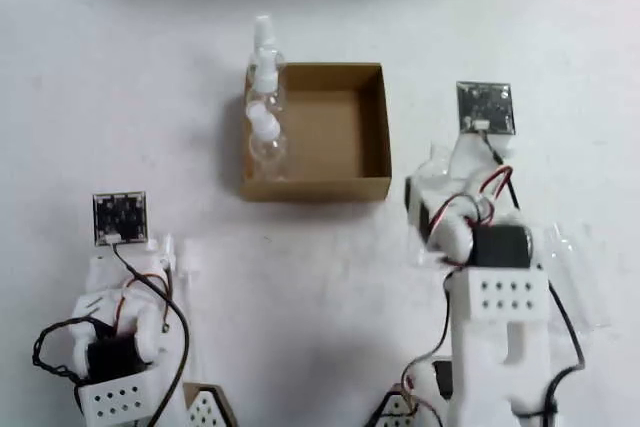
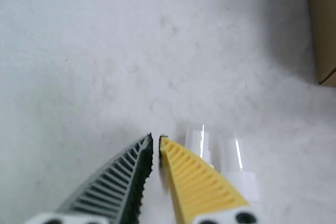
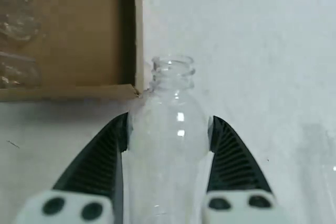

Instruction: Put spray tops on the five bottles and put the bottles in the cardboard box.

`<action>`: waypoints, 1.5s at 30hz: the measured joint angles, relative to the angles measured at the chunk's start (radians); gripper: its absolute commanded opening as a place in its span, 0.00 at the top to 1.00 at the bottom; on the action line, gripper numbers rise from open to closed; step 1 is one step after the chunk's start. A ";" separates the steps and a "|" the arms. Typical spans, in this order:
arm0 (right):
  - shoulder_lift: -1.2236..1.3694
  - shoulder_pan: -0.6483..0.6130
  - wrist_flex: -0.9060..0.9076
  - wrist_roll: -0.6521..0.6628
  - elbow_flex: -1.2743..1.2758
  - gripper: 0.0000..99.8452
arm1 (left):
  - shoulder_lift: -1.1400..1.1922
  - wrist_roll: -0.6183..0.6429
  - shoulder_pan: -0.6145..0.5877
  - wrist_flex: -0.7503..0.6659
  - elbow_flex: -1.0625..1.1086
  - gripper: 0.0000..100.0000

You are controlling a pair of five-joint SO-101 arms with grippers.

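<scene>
The right gripper (image 3: 168, 123) is clamping a clear, uncapped bottle (image 3: 170, 77) beside the cardboard box (image 3: 137, 35) corner. The left gripper (image 2: 156, 141) is sitting nearly closed and empty, just beside two spray tops (image 2: 233, 158). From the high view, three capped bottles (image 1: 266, 127) are resting along one box wall.

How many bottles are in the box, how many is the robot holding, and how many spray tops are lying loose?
Capped bottles in the cardboard box: 3
Open bottle in the right gripper: 1
Loose spray tops beside the left gripper: 2
Total: 6
</scene>
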 measured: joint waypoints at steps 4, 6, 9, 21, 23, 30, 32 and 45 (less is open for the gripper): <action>-0.133 -0.048 -0.089 -0.003 0.100 0.99 | 0.000 0.000 0.000 0.000 0.000 0.98; -0.203 -0.054 -0.166 -0.003 0.176 0.99 | 0.000 0.000 0.000 0.000 0.000 0.98; -0.305 -0.048 -0.270 -0.003 0.272 0.99 | 0.000 0.000 0.000 0.000 0.000 0.98; -0.609 -0.126 -0.353 -0.003 0.405 0.99 | 0.000 0.000 0.000 0.000 0.000 0.98; -0.675 -0.149 -0.396 -0.003 0.462 0.99 | 0.000 0.000 0.000 0.000 0.000 0.98; -0.919 -0.178 -0.471 -0.003 0.647 0.99 | 0.000 0.000 0.000 0.000 0.000 0.98; -0.910 -0.186 -0.471 -0.003 0.661 0.99 | 0.000 0.000 0.000 0.000 0.000 0.98; -0.927 -0.236 -0.471 -0.003 0.792 0.99 | 0.000 0.000 0.000 -0.043 0.000 0.98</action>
